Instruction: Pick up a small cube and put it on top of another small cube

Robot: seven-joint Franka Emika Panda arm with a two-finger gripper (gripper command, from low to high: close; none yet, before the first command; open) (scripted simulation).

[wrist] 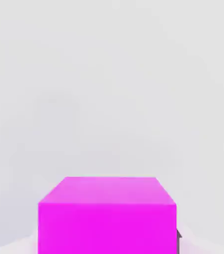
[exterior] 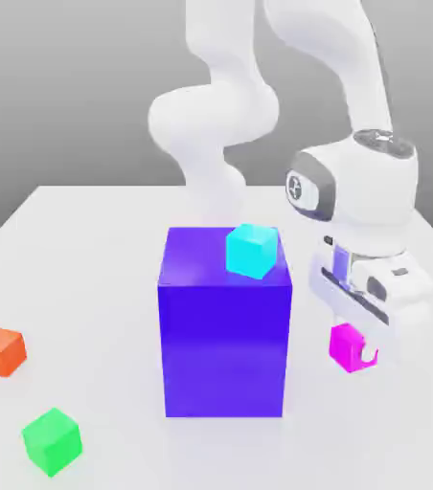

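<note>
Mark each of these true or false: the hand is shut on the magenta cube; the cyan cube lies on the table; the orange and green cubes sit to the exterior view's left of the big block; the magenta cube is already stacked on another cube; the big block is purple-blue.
1. The hand is shut on the magenta cube. True.
2. The cyan cube lies on the table. False: it rests on top of the big purple-blue block.
3. The orange cube and green cube sit to the exterior view's left of the block. True.
4. The magenta cube is already stacked. False: it is in the hand, beside the block.
5. The big block is purple-blue. True.
</note>
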